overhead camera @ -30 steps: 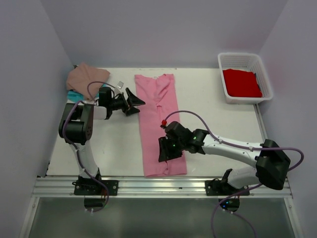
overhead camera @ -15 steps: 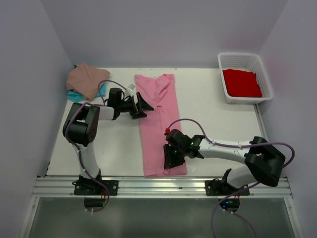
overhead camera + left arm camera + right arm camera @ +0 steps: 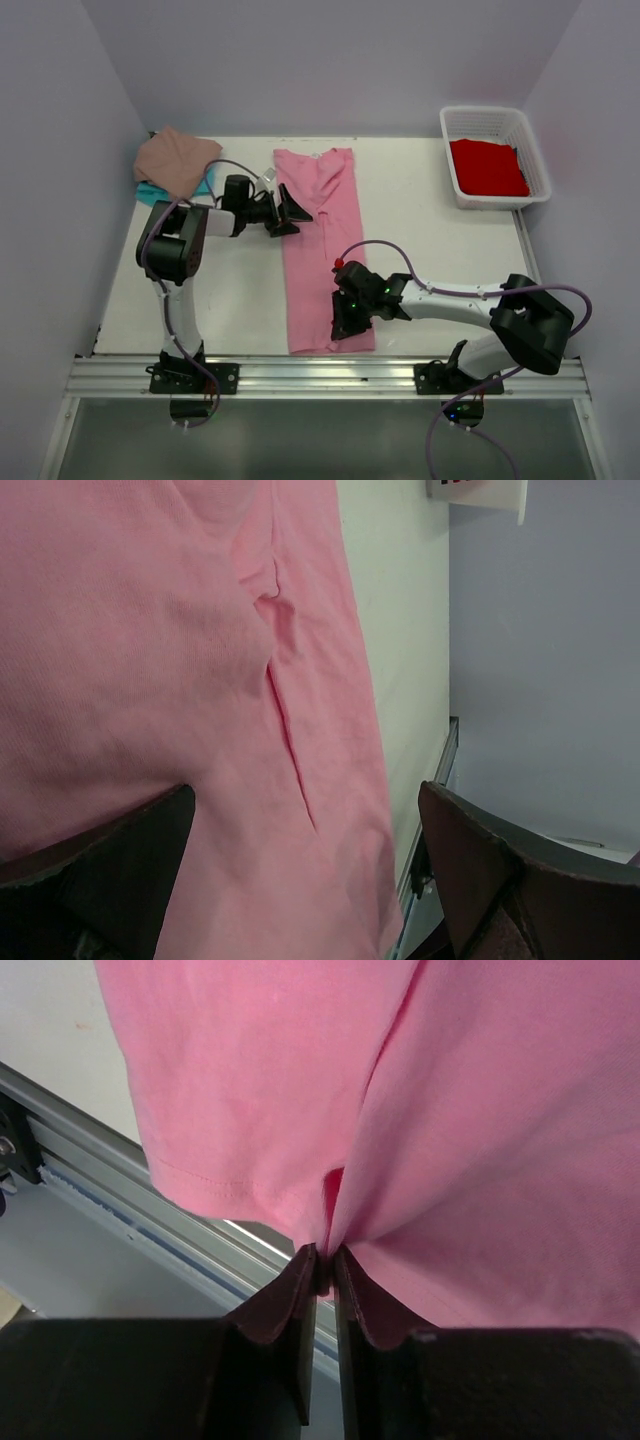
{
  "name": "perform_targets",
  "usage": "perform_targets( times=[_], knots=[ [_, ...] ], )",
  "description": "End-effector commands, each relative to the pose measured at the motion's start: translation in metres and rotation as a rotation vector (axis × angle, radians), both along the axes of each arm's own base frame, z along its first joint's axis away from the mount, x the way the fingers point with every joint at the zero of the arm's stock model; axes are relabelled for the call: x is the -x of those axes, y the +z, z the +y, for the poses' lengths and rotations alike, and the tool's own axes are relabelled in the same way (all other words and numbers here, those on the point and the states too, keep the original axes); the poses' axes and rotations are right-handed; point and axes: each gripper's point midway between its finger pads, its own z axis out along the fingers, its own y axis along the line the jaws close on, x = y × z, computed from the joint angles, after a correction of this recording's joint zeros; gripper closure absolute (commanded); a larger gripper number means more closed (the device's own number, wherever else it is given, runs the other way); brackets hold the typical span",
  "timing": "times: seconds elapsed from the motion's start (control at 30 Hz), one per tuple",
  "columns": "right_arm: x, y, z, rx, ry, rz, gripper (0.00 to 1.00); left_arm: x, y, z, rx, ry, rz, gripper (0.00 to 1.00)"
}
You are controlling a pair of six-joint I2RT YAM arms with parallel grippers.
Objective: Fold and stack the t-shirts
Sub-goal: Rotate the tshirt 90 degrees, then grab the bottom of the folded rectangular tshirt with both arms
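Folding pink t-shirt [image 3: 325, 190] | long axis runs near-to-far | right hand [image 3: 340, 324] pinched closed on near hem | left hand [image 3: 299, 212] spread wide, empty, over far half's left edge

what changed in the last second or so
The left tool slid slightly right, over the pink shirt's left edge, open. The right tool moved toward the shirt's near end and is shut on it. The tan shirt, red shirt and basket stayed put.

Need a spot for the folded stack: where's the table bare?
Widest bare patch: between the pink shirt and the basket, beyond the right arm. Smaller one: near-left, between left arm and pink shirt. Crowded: far-left corner, with the tan shirt.
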Motion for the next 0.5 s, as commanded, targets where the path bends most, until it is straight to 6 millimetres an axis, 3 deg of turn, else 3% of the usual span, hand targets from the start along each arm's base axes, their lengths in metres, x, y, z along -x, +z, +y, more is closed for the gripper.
perform_targets(
  times=[0.0, 0.03, 0.07, 0.17, 0.3, 0.47],
  knots=[
    [0.003, 0.010, 0.009, -0.049, 0.008, 0.003, 0.81, -0.008, -0.038, 0.007, -0.082, 0.019, 0.024, 0.00],
    [0.004, 0.012, 0.010, -0.058, 0.015, 0.005, 0.76, -0.010, -0.039, 0.006, -0.081, 0.018, 0.025, 0.00],
    [0.004, 0.015, 0.011, -0.064, 0.022, 0.004, 0.65, -0.011, -0.042, 0.006, -0.083, 0.017, 0.034, 0.00],
    [0.007, 0.025, 0.016, -0.095, 0.039, 0.008, 0.56, -0.012, -0.052, 0.006, -0.087, 0.012, 0.051, 0.00],
    [0.007, 0.045, 0.024, -0.158, 0.047, -0.008, 0.56, -0.010, -0.061, 0.006, -0.094, 0.012, 0.070, 0.00],
    [0.000, 0.045, 0.024, -0.132, 0.055, -0.041, 0.60, -0.006, -0.065, 0.007, -0.093, 0.010, 0.076, 0.00]
  ],
)
